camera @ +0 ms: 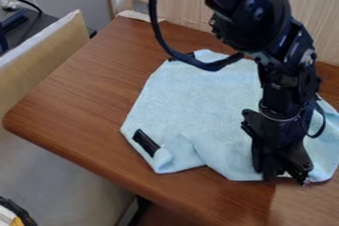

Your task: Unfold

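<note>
Although the light-blue cloth (192,98) lies mostly spread on the table (79,101), we judge that its rumpled near edge and curled near-left corner need flattening. We see the gripper (286,174) at the cloth's near right, but cannot tell its opening or hold; we read no writing on the black patch (145,142).

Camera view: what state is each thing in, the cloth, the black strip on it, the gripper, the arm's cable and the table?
Cloth: largely spread, rumpled and curled along its near edge.
Black strip: lying slanted at the cloth's left side.
Gripper: lowered at the cloth's near edge.
Cable: hanging in a loop.
Table: partly covered.
</note>
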`<state>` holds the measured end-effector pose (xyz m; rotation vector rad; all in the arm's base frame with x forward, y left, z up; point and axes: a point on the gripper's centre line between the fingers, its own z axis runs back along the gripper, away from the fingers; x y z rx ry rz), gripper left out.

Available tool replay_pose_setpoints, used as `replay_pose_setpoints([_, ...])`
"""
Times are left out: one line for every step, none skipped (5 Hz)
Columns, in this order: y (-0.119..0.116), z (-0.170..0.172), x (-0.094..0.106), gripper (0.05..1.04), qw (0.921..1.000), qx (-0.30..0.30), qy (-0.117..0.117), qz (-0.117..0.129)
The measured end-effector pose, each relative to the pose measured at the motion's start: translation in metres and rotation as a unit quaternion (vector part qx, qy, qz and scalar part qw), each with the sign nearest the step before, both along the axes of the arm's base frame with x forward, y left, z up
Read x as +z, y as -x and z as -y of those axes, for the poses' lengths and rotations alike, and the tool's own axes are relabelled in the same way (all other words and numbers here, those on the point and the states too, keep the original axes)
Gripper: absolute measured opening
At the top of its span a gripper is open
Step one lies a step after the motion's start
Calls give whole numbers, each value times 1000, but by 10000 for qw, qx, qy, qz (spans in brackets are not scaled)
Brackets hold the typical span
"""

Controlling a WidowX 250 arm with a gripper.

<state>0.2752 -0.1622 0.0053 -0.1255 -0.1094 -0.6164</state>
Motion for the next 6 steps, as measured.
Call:
replay_pose_setpoints([1,2,-1,60,10000,26,-15,-27])
replay_pose_setpoints([1,2,-1,54,10000,14,-22,-48])
replay_pose_setpoints([1,3,3,54,9999,-57,-60,-126])
replay_pose_setpoints([6,14,24,54,9998,-155,94,-130])
replay_pose_setpoints([10,20,49,54,9994,-154,301,-48])
replay_pose_setpoints([21,35,71,54,9976,-337,605,75])
